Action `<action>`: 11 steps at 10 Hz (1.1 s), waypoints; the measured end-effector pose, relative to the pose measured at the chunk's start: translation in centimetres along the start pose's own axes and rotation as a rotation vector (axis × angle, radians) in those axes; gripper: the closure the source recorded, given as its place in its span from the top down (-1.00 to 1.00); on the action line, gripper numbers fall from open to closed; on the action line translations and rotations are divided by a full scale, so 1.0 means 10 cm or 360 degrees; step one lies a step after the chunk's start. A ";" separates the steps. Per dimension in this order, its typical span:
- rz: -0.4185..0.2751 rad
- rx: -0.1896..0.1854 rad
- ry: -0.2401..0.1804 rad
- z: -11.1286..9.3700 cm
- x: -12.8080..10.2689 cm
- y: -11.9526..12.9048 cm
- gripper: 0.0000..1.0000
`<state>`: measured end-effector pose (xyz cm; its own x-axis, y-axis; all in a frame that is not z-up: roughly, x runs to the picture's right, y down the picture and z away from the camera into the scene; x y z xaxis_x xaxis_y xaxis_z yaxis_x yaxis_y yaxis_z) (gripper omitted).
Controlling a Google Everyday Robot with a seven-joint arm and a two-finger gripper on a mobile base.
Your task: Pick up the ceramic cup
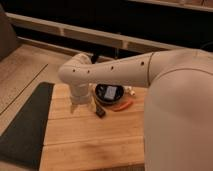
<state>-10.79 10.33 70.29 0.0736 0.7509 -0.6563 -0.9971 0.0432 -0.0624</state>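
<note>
The ceramic cup does not show in this view; it is hidden or out of view. My white arm [130, 70] reaches from the right across the wooden table [90, 142]. Its wrist turns down, and the gripper [82, 107] hangs well above the tabletop at the back left of the table. A black bowl [109, 93] with something pale inside stands just right of the gripper. A small flat black rectangular object [100, 111] lies on the wood right beside the gripper's lower right.
An orange elongated item [122, 105] lies in front of the bowl on its right. A small white item [131, 91] sits behind it near my arm. A dark mat [25, 125] lies left of the table. A dark counter front [100, 20] runs along the back.
</note>
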 end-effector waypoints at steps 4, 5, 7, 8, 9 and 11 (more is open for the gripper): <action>-0.0001 0.0001 0.0000 0.00 0.00 0.00 0.30; -0.0010 0.0003 -0.0004 0.00 0.00 0.02 0.30; -0.0121 -0.0009 -0.0091 0.00 -0.12 0.32 0.30; -0.0193 -0.0023 -0.0212 -0.10 -0.30 0.46 0.30; -0.0231 -0.0023 -0.0298 -0.19 -0.44 0.46 0.30; -0.0280 -0.0032 -0.0564 -0.63 -0.82 0.30 0.30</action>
<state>-14.30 0.19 70.72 0.2288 0.9142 -0.3345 -0.9690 0.1811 -0.1678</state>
